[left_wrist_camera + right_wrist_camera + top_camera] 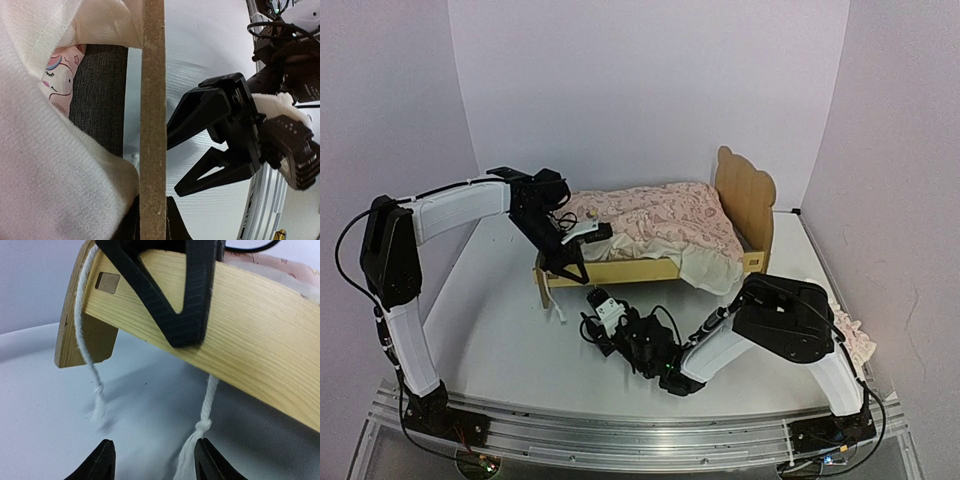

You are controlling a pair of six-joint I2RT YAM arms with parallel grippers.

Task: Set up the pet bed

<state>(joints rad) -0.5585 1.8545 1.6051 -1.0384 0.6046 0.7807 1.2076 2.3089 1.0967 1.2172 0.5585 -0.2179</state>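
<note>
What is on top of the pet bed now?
A pink printed quilt covers the pet bed, its cream corner hanging over the near side. Whatever lies beneath the quilt is hidden.

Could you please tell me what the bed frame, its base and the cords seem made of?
The bed frame looks like pale unpainted wood, showing clear grain. Its base seems dark grey woven fabric, weave visible. The cords look like white twisted cotton, frayed below knots.

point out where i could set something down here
Bare table between the left arm and the foot of the pet bed. Crowded at its near rail, where the left end effector and right end effector meet, and by the pillow.
</note>
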